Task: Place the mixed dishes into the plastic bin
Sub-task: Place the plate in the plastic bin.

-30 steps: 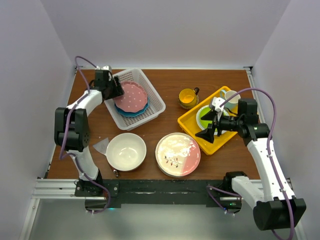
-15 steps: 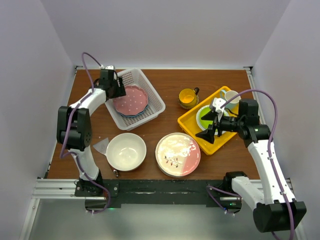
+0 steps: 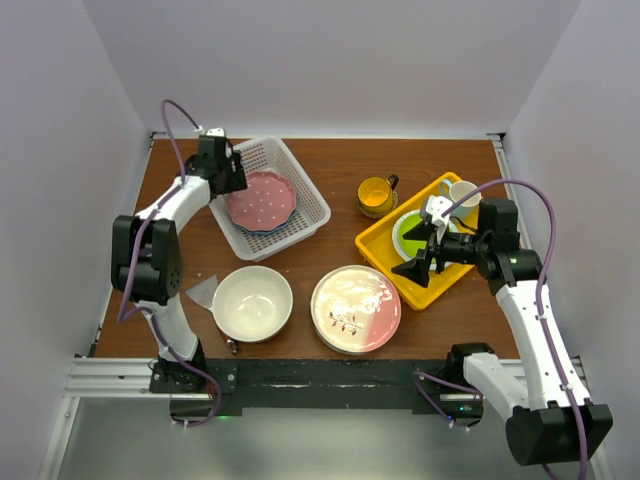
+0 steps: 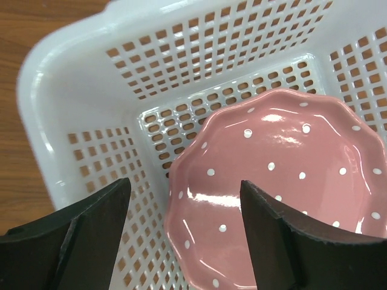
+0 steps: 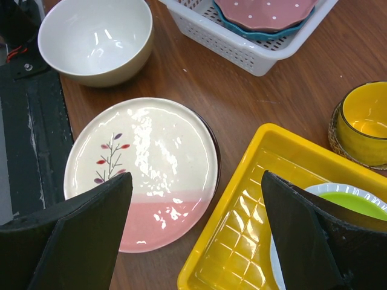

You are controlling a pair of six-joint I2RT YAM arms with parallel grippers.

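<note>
Black left end effector (image 4: 184, 186) wide and empty above pink dotted plate (image 4: 284, 163) in plastic bin (image 4: 78, 78); right end effector (image 5: 196, 178) wide too.

the left gripper (image 4: 184, 193) has pulled back from the left edge of the pink dotted plate (image 3: 261, 198) toward the far left corner of the plastic bin (image 4: 78, 72), and the plate has settled slightly nearer, free between the parted jaws.
</note>
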